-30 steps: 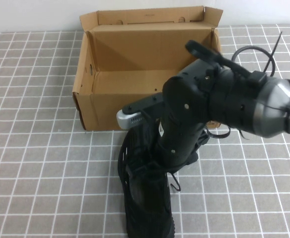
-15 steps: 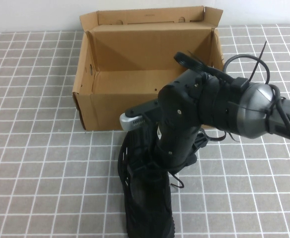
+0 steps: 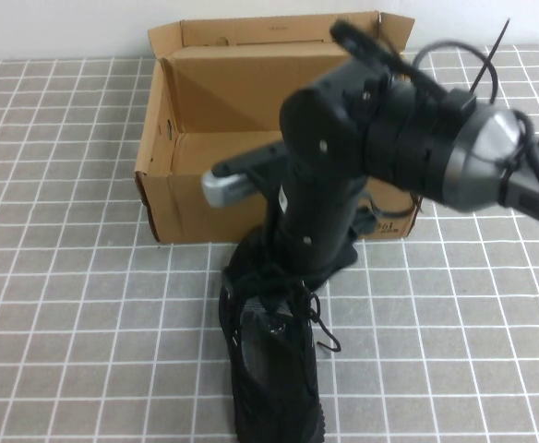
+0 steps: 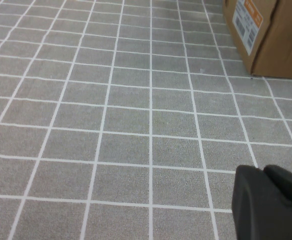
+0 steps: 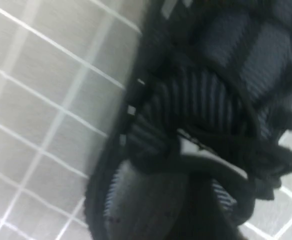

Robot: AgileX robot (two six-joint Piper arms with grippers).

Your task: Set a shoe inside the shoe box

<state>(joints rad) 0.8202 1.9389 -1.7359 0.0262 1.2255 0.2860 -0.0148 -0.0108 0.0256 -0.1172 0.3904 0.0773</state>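
The shoe point(image 3: 271, 355) lies lengthwise toward the shoe box point(image 3: 163, 152), the right gripper point(image 3: 299, 268) open over its heel; the left gripper point(image 4: 268, 202) idles shut, far off.

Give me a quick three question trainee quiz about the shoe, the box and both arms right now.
1. True or false: the black sneaker lies inside the cardboard shoe box.
2. Which gripper is at the sneaker's heel end: A left, B right?
3. Fill in: the box's flap lid is ____.

Key:
1. False; it lies on the tiled table in front of the box.
2. B; the right gripper is there, while the left gripper sits shut over bare tiles.
3. Open.
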